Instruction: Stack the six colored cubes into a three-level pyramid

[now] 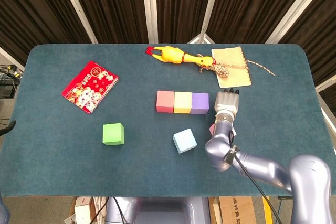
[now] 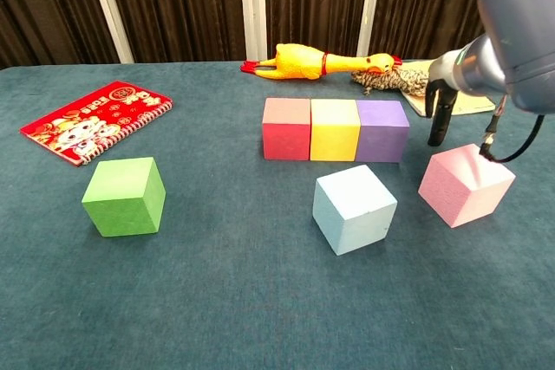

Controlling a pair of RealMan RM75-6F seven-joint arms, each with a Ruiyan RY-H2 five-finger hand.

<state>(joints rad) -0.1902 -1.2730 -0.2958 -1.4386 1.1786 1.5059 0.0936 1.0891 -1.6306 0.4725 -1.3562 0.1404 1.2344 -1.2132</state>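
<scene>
1. Plainly, we see the bench (image 1: 63, 145) first, covered in dark teal cloth and carrying everything else.
2. We see our right arm (image 1: 262, 169) reaching in from the lower right of the head view, grey and rounded, with a thin black cable along it.
3. We see a red notebook (image 1: 89, 86) with a spiral edge lying flat at the left, well apart from the cubes.
4. We see a tan notebook (image 1: 231, 65) at the back right, with a rope toy (image 1: 224, 68) lying on it and a yellow rubber chicken (image 1: 178, 56) just beside it.
5. We see three cubes in a touching row near the middle: the red cube (image 2: 286, 128), the yellow cube (image 2: 334, 129) and the purple cube (image 2: 382, 131).
6. We see the green cube (image 2: 125, 196) alone at the front left.
7. We see the light blue cube (image 2: 354, 208) in front of the row, turned at an angle, touching nothing.
8. We see the pink cube (image 2: 465, 184) at the front right, largely hidden under the arm in the head view.
9. We see our right hand (image 1: 227, 103) just right of the purple cube and behind the pink cube, its fingers (image 2: 438, 119) straight, close side by side, pointing downward, and holding nothing.
10. We see only a black fingertip of our left hand, at the left edge of the head view.
</scene>
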